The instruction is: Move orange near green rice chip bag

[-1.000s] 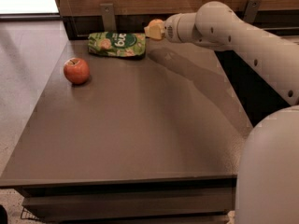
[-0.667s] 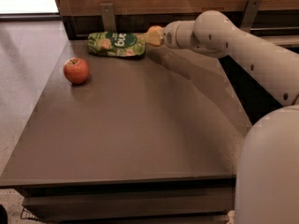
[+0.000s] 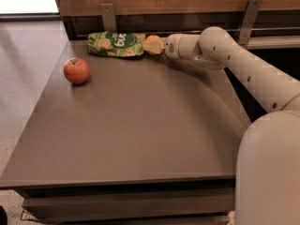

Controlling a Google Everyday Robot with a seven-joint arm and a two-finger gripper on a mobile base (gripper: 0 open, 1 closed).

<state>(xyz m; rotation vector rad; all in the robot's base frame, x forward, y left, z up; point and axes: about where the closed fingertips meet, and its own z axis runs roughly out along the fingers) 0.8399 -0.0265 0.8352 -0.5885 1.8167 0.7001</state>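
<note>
The green rice chip bag lies flat at the far edge of the brown table, below the wooden wall. The orange sits right at the bag's right end, touching or almost touching it. My gripper reaches in from the right and is closed around the orange, low over the tabletop. The white arm stretches from the lower right to it.
A red apple sits on the left part of the table, in front of the bag. A wooden wall with metal brackets runs behind the table. The robot's white body fills the lower right.
My gripper has carried the orange a little to the left and down, closer to the bag's right end. The apple and bag have not moved.
</note>
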